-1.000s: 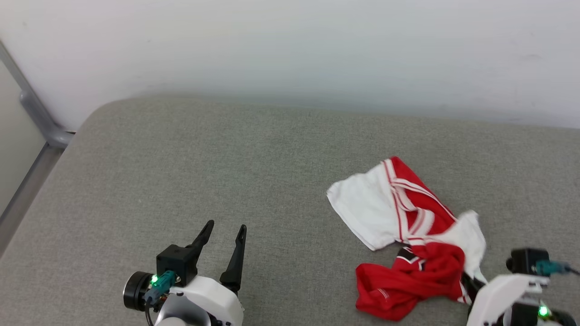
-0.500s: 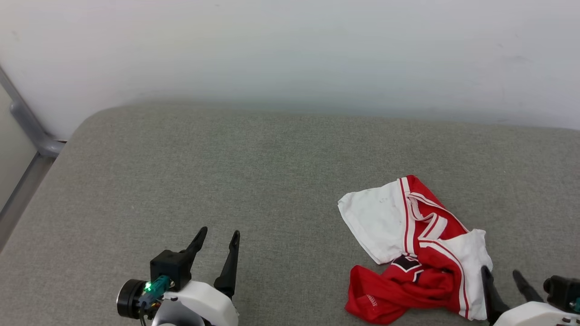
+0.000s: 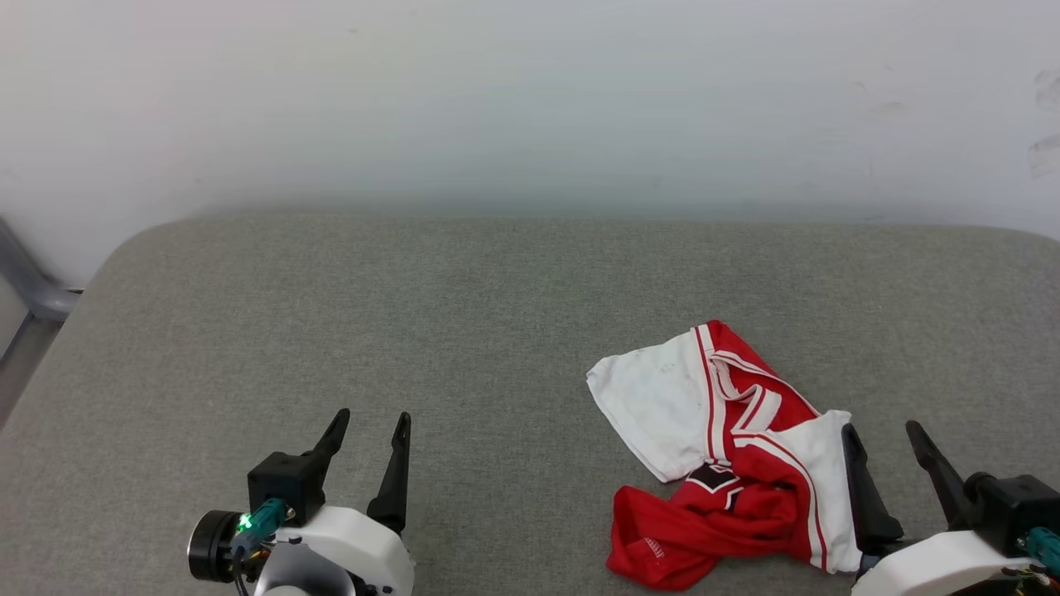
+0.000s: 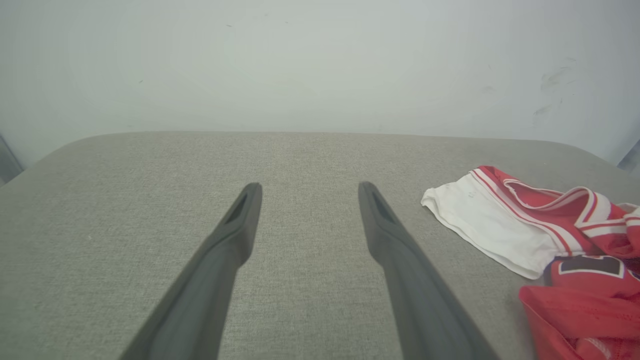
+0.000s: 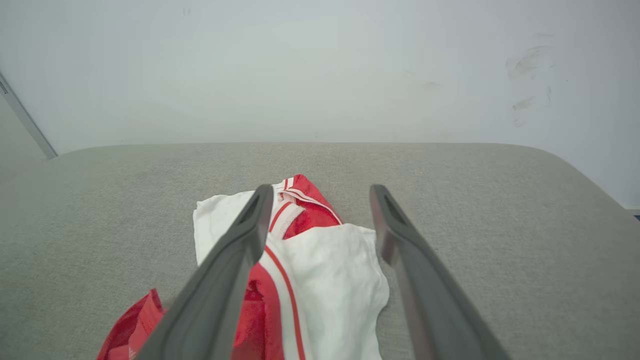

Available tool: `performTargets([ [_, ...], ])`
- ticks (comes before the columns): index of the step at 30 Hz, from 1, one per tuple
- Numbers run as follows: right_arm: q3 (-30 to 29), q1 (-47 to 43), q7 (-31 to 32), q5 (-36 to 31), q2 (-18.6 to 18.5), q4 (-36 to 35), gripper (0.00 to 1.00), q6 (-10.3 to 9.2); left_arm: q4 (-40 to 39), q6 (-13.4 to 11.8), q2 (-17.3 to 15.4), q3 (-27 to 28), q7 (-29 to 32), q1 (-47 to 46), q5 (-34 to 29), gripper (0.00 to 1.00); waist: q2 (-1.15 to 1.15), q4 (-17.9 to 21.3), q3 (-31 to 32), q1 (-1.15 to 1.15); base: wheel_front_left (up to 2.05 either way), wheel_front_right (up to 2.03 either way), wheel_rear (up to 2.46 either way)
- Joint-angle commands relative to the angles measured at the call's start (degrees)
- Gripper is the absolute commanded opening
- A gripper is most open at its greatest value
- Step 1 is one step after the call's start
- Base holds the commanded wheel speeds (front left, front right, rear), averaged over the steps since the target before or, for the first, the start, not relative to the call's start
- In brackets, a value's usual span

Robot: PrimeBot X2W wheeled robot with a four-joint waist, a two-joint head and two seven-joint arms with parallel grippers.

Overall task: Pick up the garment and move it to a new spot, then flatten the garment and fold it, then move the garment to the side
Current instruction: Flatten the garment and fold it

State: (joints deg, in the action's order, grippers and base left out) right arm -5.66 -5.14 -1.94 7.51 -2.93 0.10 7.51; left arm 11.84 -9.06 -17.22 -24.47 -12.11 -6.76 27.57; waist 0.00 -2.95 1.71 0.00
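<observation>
Toward the right front of the grey cushion, the garment lies crumpled in a heap, one white sleeve spread toward the middle and the red body bunched nearest the robot. The right gripper sits at its right edge, fingers spread wide and empty, one over the white fabric; whether it touches cannot be told. The left gripper, well apart from the garment, has its fingers wide open too, holding nothing.

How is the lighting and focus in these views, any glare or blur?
Head view: soft even light, no glare, faint shadow beneath the garment. Left wrist view: the left gripper looks soft-edged near the lens, the cushion weave crisp. Right wrist view: the right gripper likewise soft, the garment sharp, wall smudges plain.
</observation>
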Motion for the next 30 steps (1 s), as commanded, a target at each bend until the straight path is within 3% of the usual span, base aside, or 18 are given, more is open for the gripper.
performTargets([
  [1, 0.77, -0.95, 0.33, 0.47, 0.06, -1.51, 1.0, -0.04, -0.13, -0.3, -0.18, 0.27, -0.12, -0.17, 0.34, 1.0, 0.0, 0.78, 0.16, 0.0, 0.0, 0.0, 0.0],
  [6, 2.78, -1.45, 1.52, 1.73, 0.05, -5.56, 1.0, -0.04, -0.15, 0.47, -0.21, -0.03, 1.39, -2.25, 0.88, 1.0, 0.0, 3.21, -0.4, 0.0, 0.0, 0.0, 0.0],
  [10, 3.44, -0.76, 2.34, 2.18, 0.06, -7.13, 1.0, -0.04, 0.84, 2.7, 0.55, -1.9, 5.49, -6.02, 1.58, 1.0, 0.0, 5.6, -1.56, 0.0, 0.0, 0.0, 0.0],
  [21, 4.23, 2.14, 2.38, 2.63, 0.06, -7.71, 1.0, -0.04, 8.16, 11.35, 1.0, -7.32, 25.38, -21.94, 5.29, 1.0, 0.0, 13.13, -9.27, 0.0, 0.0, 0.0, 0.0],
  [30, 5.28, 4.36, 0.08, 4.16, 0.07, -5.34, 1.0, -0.04, 16.86, 14.67, -0.48, -9.67, 39.79, -31.11, 8.38, 1.0, 0.0, 18.3, -14.65, 0.0, 0.0, 0.0, 0.0],
])
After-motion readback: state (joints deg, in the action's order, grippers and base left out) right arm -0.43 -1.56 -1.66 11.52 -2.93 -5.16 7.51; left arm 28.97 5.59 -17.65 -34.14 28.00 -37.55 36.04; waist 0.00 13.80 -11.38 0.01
